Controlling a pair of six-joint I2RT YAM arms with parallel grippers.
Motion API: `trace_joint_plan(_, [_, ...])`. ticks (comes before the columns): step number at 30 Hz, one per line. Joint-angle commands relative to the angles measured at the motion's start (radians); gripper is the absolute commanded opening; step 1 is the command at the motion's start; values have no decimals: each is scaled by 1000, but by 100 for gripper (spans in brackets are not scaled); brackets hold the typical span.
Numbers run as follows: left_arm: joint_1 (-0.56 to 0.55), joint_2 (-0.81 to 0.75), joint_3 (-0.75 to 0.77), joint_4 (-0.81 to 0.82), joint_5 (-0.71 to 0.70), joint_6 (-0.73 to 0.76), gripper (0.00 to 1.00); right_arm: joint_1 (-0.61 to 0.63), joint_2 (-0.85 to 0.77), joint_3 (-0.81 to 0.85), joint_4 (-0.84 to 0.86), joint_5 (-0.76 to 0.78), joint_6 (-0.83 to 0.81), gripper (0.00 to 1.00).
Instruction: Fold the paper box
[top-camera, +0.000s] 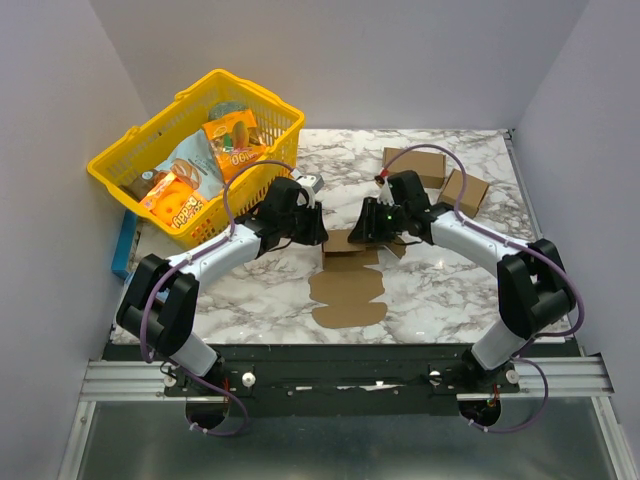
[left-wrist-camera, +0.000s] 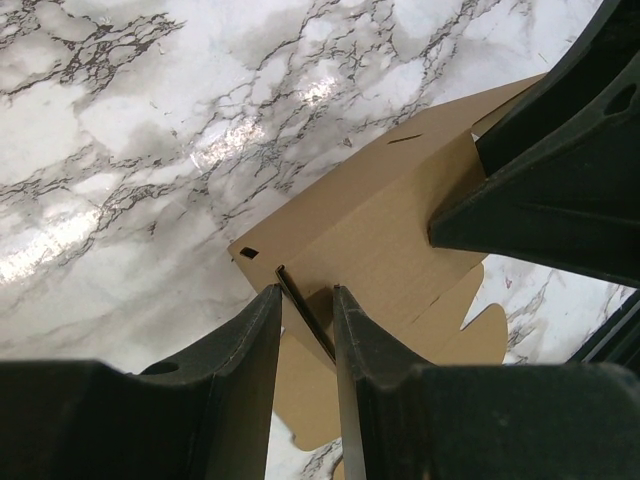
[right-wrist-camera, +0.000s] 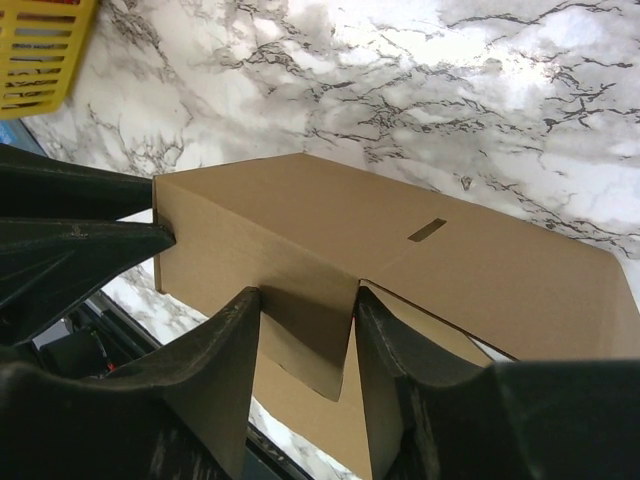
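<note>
- My left pincer (left-wrist-camera: 306, 318) is showing only a narrow slit and is nipping the thin edge of a raised wall of the paper box (left-wrist-camera: 390, 215).
- My right pincer (right-wrist-camera: 306, 335) is sitting half open astride a hanging flap. I cannot tell whether its pads are actually pressing it.
- The box is lying mid-table (top-camera: 450, 290) between both arms, its near tabbed panel flat.
- I am judging it light, thin, springy at the creases and easily dented, so I am favouring gentle holds on flap edges near a crease.
</note>
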Motion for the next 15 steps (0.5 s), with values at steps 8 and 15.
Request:
trace_joint_plan(8, [-7, 1, 0, -58, -16, 15, 35, -25, 12, -86, 139, -122, 87, 40])
trace_joint_plan(15, [-8, 5, 1, -68, -30, 17, 35, -39, -37, -121, 144, -99, 73, 63])
